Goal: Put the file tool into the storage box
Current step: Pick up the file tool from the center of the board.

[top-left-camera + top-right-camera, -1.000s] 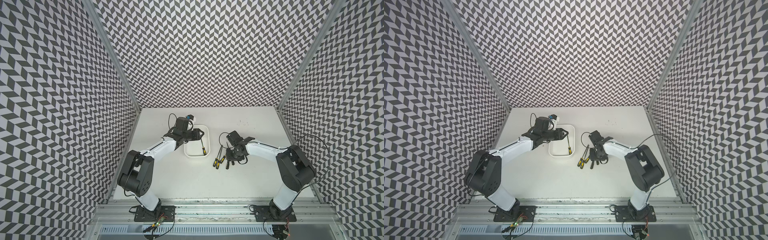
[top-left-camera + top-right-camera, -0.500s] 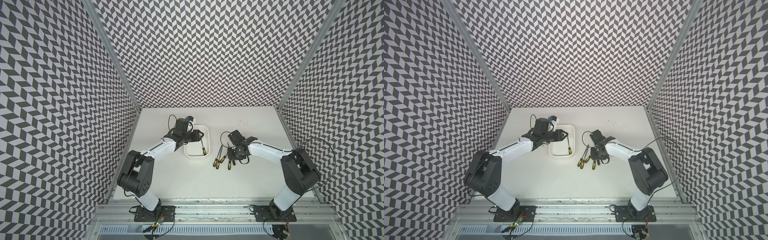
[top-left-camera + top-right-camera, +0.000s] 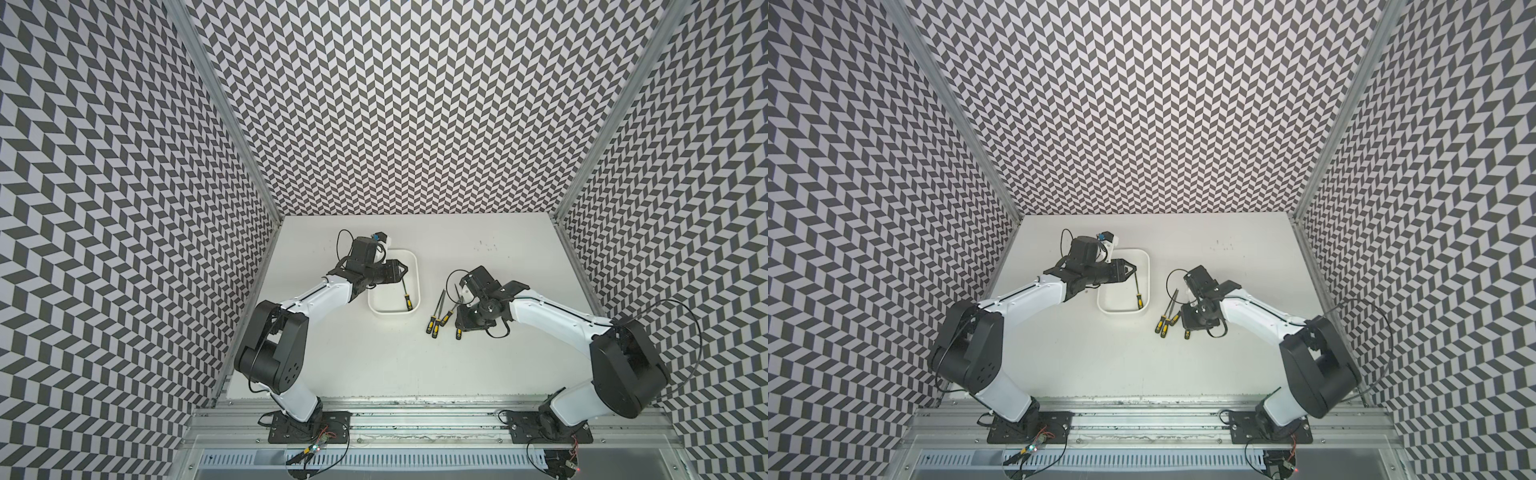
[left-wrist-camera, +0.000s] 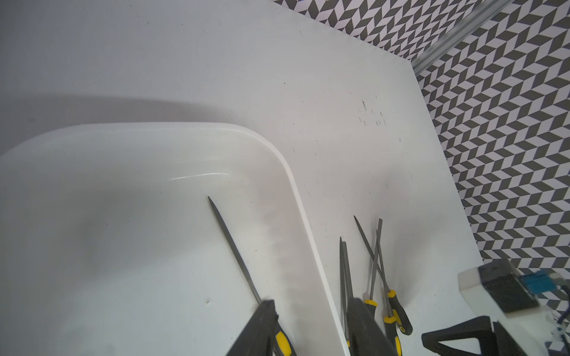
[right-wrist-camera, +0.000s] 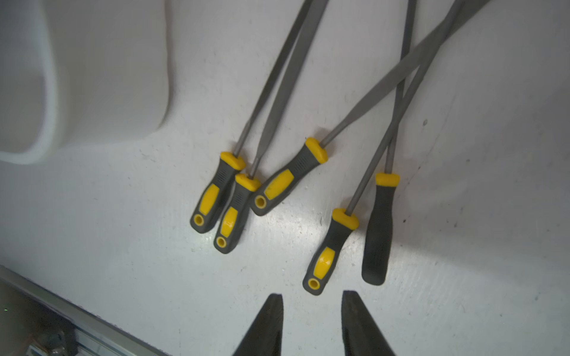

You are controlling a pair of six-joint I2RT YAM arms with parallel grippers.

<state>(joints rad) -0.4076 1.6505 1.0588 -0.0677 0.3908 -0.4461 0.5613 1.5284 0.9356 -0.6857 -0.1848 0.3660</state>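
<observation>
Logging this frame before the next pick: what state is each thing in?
White plastic storage box: upright on the table, one file inside.
Yellow-and-black-handled file in it: lying flat, not gripped.
Five matching files: loose on the table, some crossed.
Left gripper: open, empty, above the box.
Right gripper: open, empty, near the handles.

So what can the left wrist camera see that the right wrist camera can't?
Only the left wrist view shows the one file lying inside the storage box, plus the zigzag wall. Only the right wrist view shows all five handles of the loose files whole, plus the metal rail. Both show the loose files on the white table and the box's rim.
</observation>
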